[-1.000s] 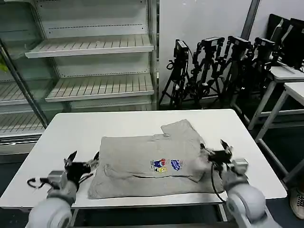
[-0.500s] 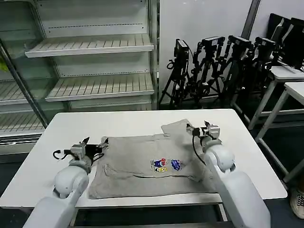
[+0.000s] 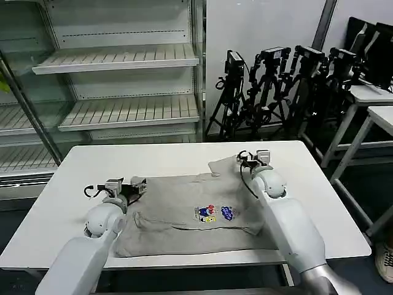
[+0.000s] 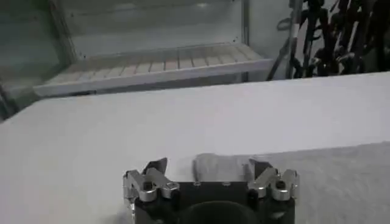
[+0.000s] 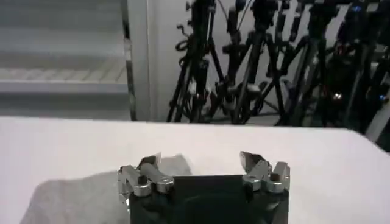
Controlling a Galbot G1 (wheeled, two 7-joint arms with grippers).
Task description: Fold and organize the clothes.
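The white table (image 3: 184, 161) carries the grey T-shirt (image 3: 184, 209) spread across its middle, lying between the two pincers. It looks partly folded: its sides appear turned in, one sleeve (image 3: 228, 166) juts out at the far edge, and the final folds and tidying seem left to do. The left gripper (image 3: 126, 187) sits at the shirt's far left corner, fingers spread and released, a tongue of cloth between them but not clamped. The right gripper (image 3: 250, 158) hovers just past the sleeve, likewise spread and empty. The small multicoloured chest print (image 3: 215, 213) lies nearer the robot than both pincers; its writing is too small to read.
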